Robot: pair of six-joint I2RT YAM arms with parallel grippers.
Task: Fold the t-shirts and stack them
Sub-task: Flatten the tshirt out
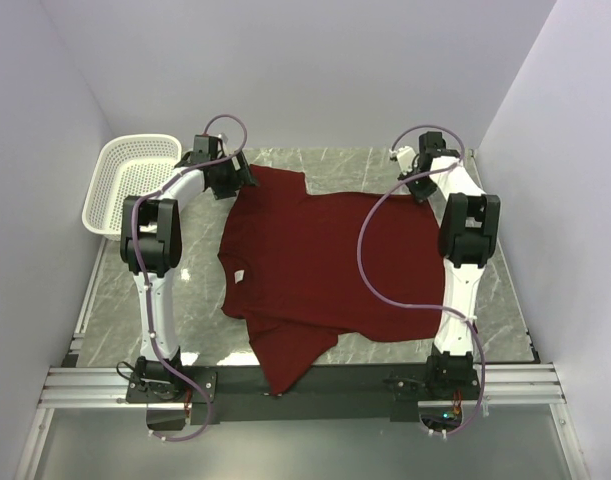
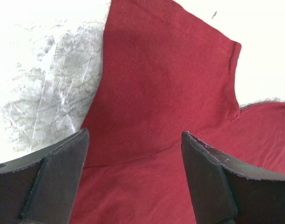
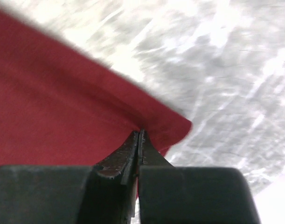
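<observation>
I see 1 maroon t-shirt [image 1: 325,265] lying mostly flat mid-frame, with no fold made and nothing stacked. My right gripper [image 3: 140,136] is pinched on its upper-right corner. My left gripper [image 2: 134,137] hangs wide open over the upper-left sleeve.

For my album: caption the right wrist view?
The right gripper pinches a corner of the red t-shirt over a marble table.
</observation>
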